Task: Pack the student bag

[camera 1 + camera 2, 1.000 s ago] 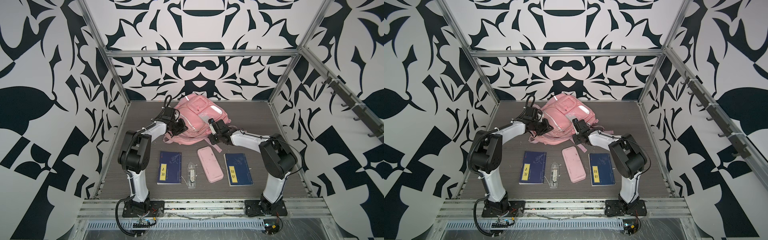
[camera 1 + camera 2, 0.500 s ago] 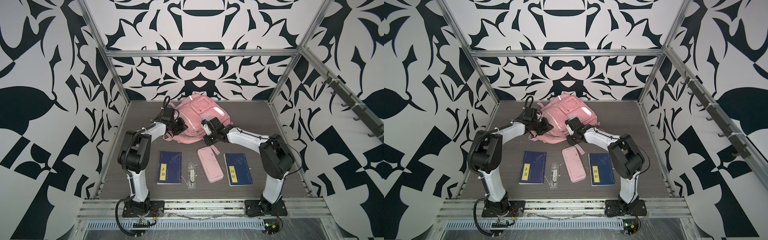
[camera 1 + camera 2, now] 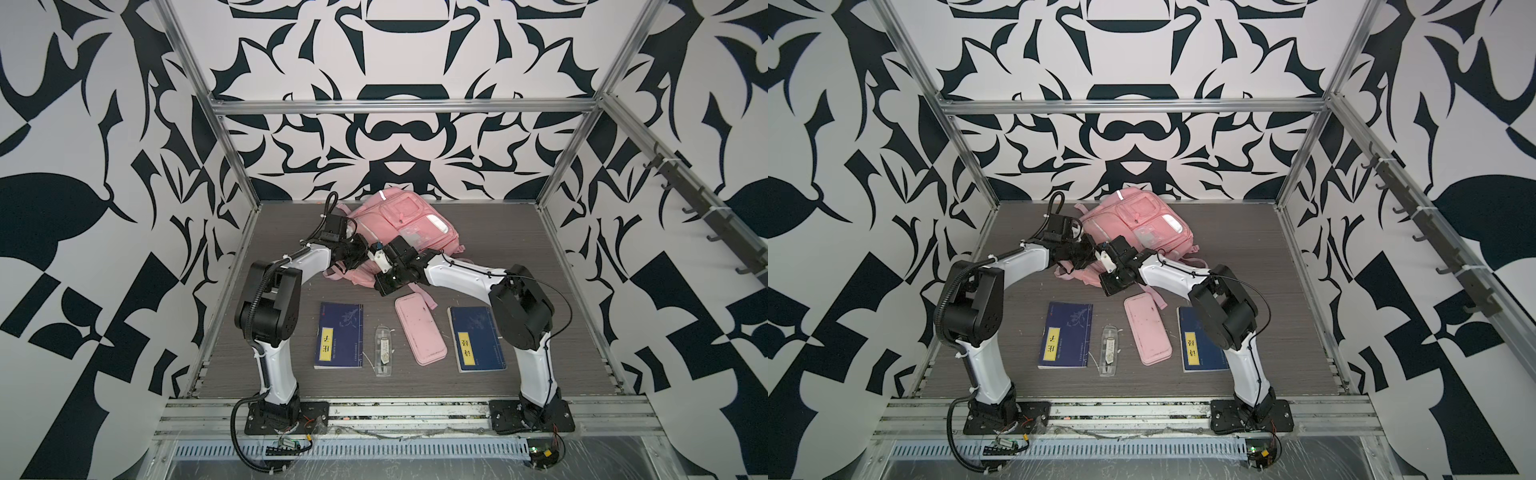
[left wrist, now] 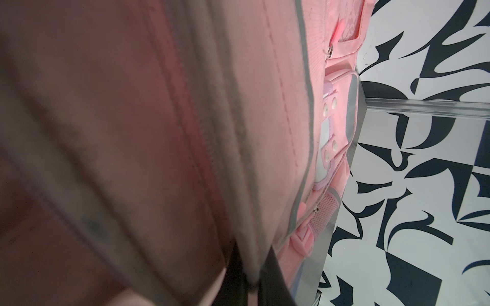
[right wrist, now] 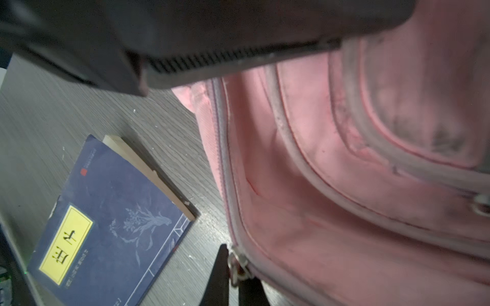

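Student bag slumped on bench, pressed against both hands. Left hand clamped on grey-piped edge of bag. Right hand pinched shut on metal zip pull, close beside left hand. Blue book and pink pencil case flat on bench, on near side of right hand.

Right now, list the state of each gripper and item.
Student bag: lying front up.
Left gripper: shut on student bag's edge.
Right gripper: shut on zipper pull.
Book by left arm: closed.
Book by right arm: closed.
Pencil case: lying flat.
Clear packet: lying flat.
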Robot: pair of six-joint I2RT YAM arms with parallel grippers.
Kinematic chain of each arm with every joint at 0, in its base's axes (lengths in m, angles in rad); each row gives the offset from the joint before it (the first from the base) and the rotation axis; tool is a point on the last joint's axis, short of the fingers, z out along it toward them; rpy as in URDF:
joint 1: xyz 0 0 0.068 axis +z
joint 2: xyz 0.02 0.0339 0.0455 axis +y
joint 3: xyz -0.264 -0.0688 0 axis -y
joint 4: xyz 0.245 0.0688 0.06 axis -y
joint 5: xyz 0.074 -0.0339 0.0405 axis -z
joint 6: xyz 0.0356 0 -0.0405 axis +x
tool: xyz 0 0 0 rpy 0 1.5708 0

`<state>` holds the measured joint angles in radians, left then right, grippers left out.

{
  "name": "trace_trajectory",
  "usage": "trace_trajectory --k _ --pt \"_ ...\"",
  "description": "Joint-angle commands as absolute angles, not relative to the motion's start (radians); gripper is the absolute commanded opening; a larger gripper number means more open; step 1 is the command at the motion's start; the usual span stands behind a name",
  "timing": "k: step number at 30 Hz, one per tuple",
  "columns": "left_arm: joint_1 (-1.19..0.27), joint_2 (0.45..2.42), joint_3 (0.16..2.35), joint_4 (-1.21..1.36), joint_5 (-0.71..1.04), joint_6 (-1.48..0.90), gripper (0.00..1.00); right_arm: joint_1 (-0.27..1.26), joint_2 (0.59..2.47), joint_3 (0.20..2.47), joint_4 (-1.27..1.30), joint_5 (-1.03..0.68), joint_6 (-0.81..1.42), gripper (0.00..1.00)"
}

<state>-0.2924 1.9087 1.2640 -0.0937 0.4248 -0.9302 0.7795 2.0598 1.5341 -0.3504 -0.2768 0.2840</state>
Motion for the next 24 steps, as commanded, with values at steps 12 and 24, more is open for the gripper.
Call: trace_trajectory --k 12,24 --pt "-0.245 1.744 1.378 -0.379 0.279 -0.625 0.62 0.667 1.853 1.289 -0.187 -0.475 0.391 0.05" --pt "-0.266 1.895 1.469 -0.506 0.291 -0.516 0.50 0.581 1.769 1.214 -0.299 -0.472 0.329 0.05"
